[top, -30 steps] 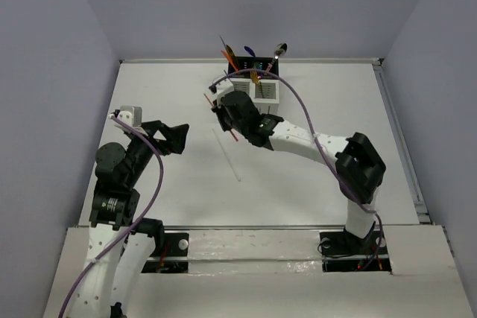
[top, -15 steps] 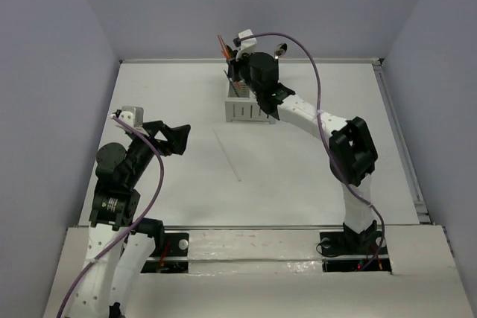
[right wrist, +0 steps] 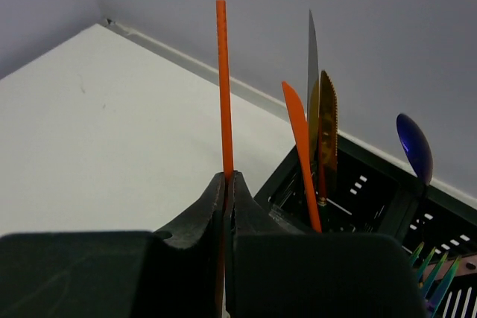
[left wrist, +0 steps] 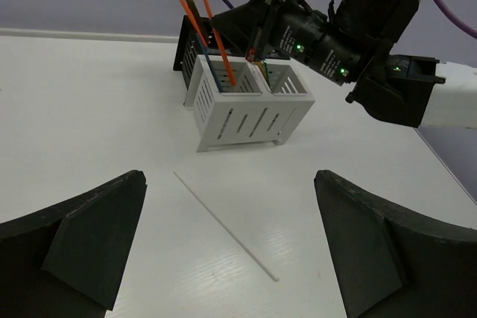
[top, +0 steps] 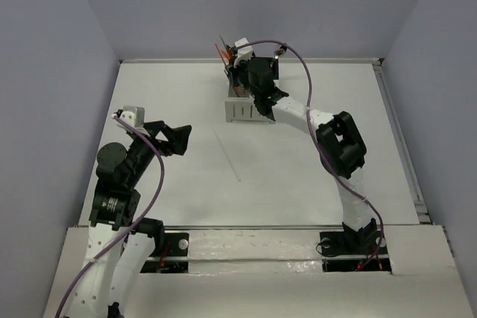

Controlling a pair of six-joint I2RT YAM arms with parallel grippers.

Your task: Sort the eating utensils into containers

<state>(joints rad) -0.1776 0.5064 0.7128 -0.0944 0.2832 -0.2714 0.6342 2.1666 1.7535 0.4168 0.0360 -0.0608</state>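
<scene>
- left hand (top: 181,139): fingers apart, empty, well left of the caddy (left wrist: 250,121), on its near side.
- pale chopstick (left wrist: 225,226): flat on the surface (top: 335,147), near side of the caddy, between it and the left hand.
- right hand (right wrist: 226,184): over the caddy, clamped on 1 orange chopstick (right wrist: 222,87), long axis upright; judged ready to go straight down.

- My left arm (top: 115,184): folded close above its base at the near left, wrist raised.
- My left end effector (top: 181,139): fingers spread wide apart, pointing toward the far right.
- My right arm (top: 339,147): stretched far forward, elbow bent partway along, wrist turned to the left.
- My right end effector (right wrist: 226,184): fingers pressed together on an orange-red chopstick (right wrist: 221,72), which stands upright between them.
</scene>
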